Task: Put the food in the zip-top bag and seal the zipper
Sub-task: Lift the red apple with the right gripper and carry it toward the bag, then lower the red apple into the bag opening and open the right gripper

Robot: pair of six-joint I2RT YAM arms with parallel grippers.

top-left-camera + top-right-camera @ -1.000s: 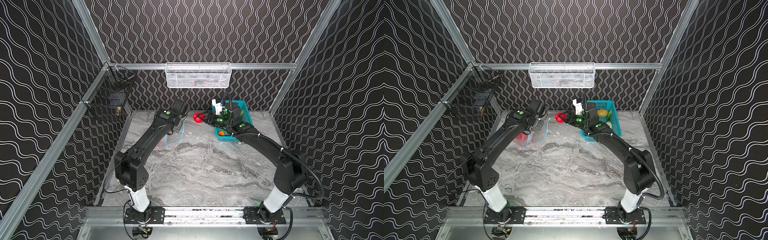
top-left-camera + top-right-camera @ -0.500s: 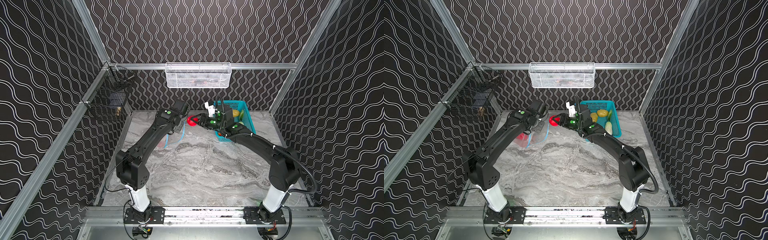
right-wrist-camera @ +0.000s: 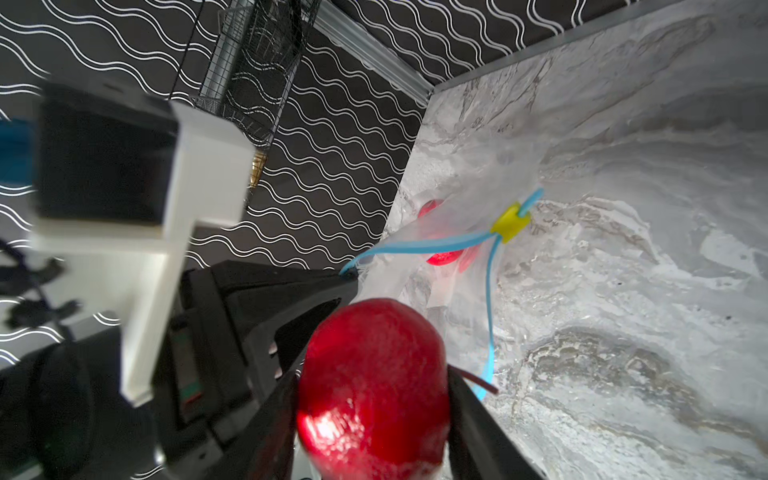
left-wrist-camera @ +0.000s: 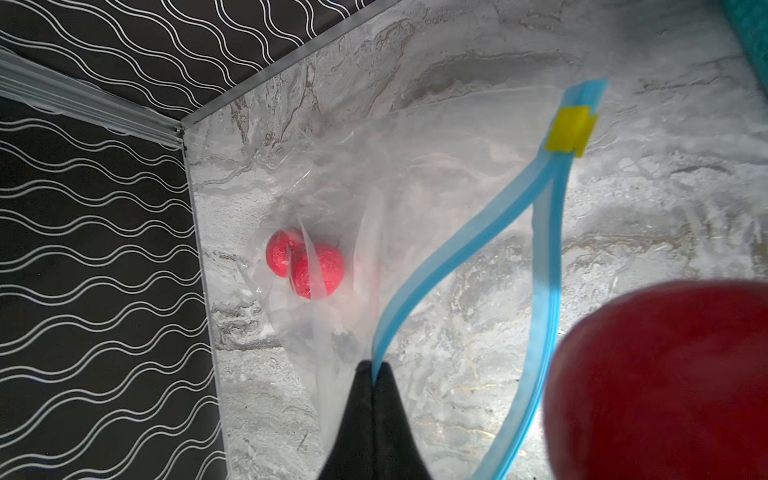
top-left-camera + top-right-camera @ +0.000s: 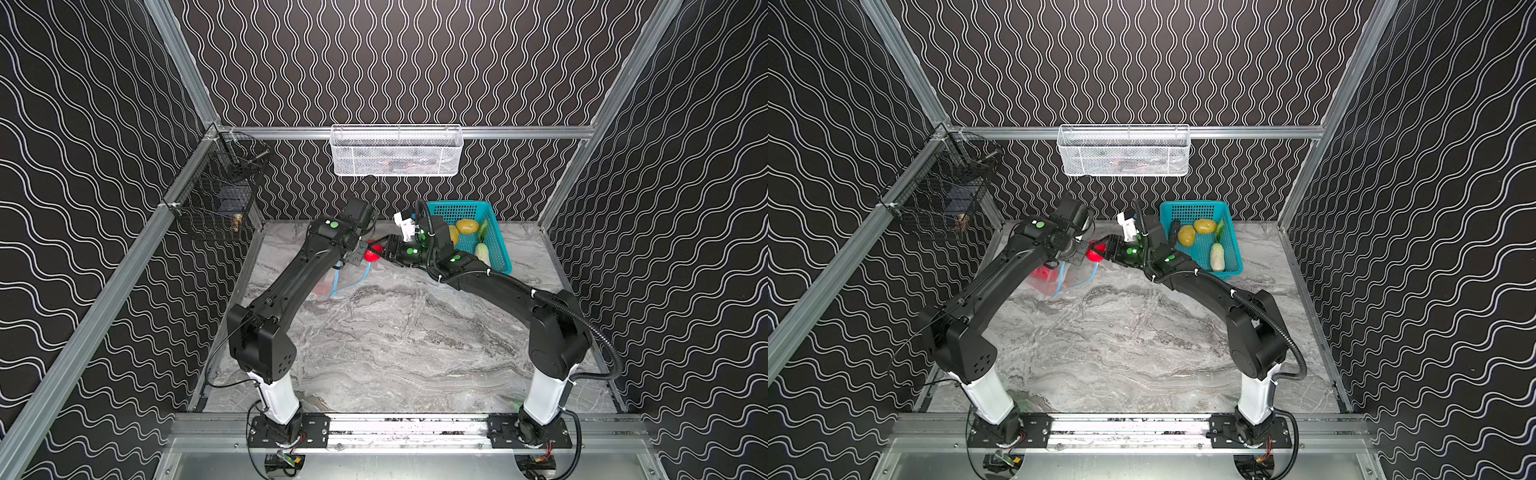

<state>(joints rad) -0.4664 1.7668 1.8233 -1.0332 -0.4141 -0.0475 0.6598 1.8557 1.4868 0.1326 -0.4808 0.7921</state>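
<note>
Red tomato (image 3: 374, 386) was gripped in the half-spread right hand (image 3: 374, 372). Left wrist view showed the left hand (image 4: 376, 368) clamped tight on the zipper (image 4: 440, 257), a grip hidden in both top views.

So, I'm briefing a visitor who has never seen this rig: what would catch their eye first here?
The glossy red tomato gripped in the right claw, poised at the open mouth of the clear zip-top bag toward the back left of the table. Next, the left claw pinches the blue zipper to hold that mouth up, with two more tomatoes already inside.
</note>
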